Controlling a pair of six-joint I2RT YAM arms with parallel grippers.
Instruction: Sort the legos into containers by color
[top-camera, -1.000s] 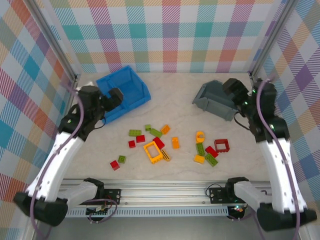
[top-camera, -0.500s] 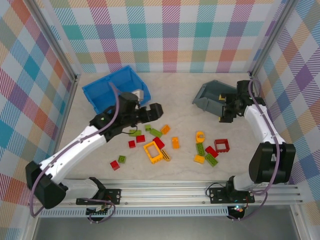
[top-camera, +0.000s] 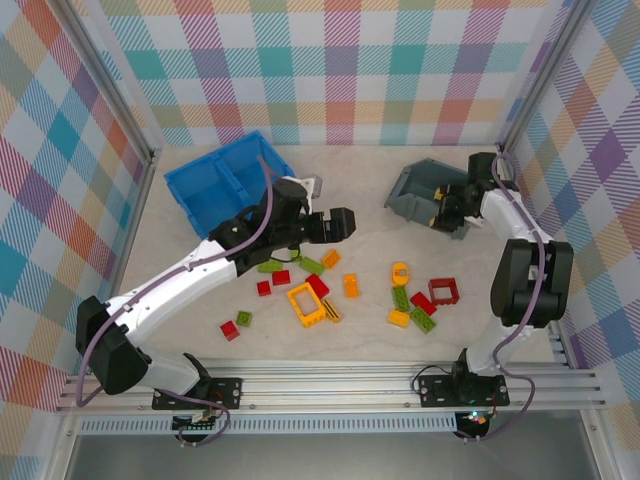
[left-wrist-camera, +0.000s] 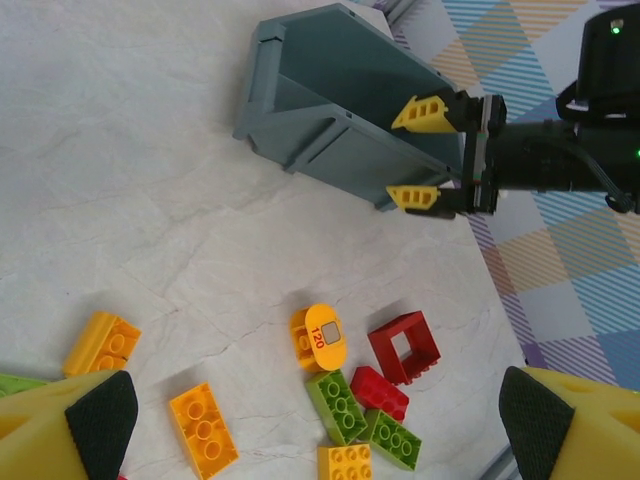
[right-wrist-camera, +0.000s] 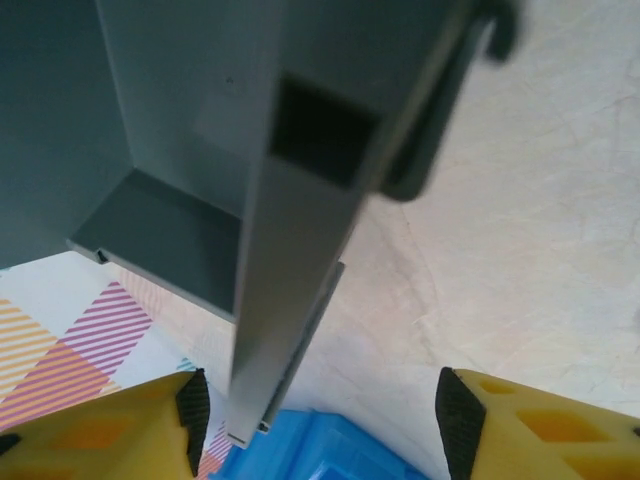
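Note:
Red, green and yellow legos lie scattered mid-table, among them a yellow window frame (top-camera: 305, 303) and a red frame (top-camera: 442, 291). The blue bin (top-camera: 225, 180) stands at the back left, the grey bin (top-camera: 420, 188) at the back right. My left gripper (top-camera: 340, 225) hangs open above the table; below it are a round yellow piece (left-wrist-camera: 322, 338), a red frame (left-wrist-camera: 405, 348) and green bricks (left-wrist-camera: 340, 405). My right gripper (top-camera: 447, 212) is open and straddles the grey bin's side wall (right-wrist-camera: 300, 200), with a gap at its right pad (right-wrist-camera: 455, 415).
Checked walls close in the back and both sides, with metal posts at the back corners. A rail runs along the near edge. Bare table lies between the two bins and in front of the brick scatter.
My left arm swung from the blue bin out over the middle of the table. My right gripper dropped onto the grey bin's wall and its jaws narrowed. The blue bin sits where it was.

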